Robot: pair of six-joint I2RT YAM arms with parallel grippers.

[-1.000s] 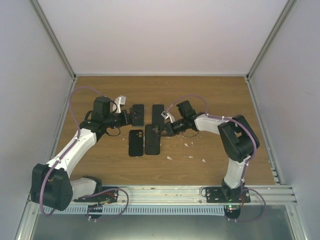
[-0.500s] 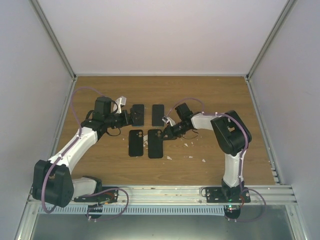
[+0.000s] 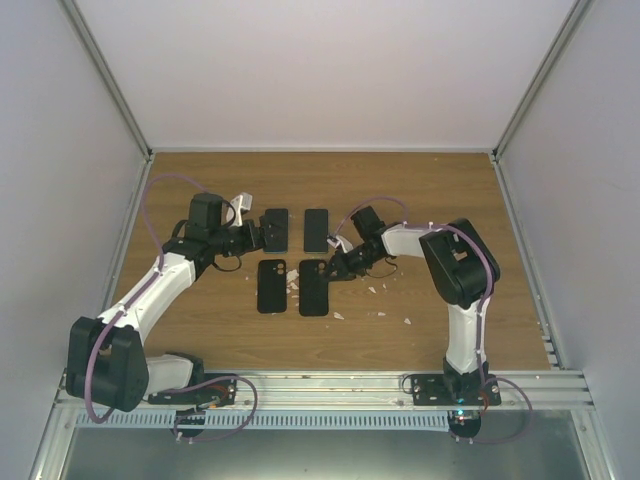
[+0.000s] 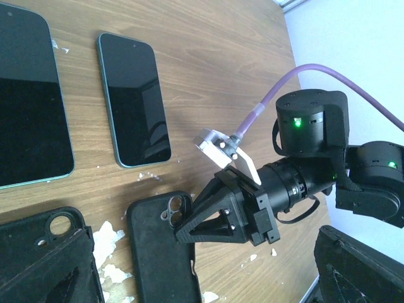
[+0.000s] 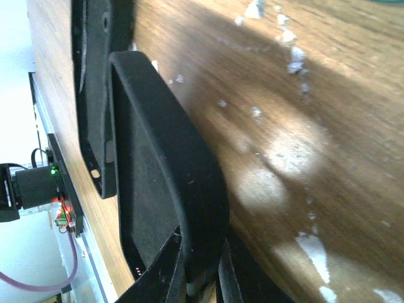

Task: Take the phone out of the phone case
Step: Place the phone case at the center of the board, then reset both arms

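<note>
Nothing can be read in any view: no lettering, brand, number or sign; the screen of the phone is dark and blank; so is that of the second phone beside it; the back of the black phone case shows no legible mark.
</note>
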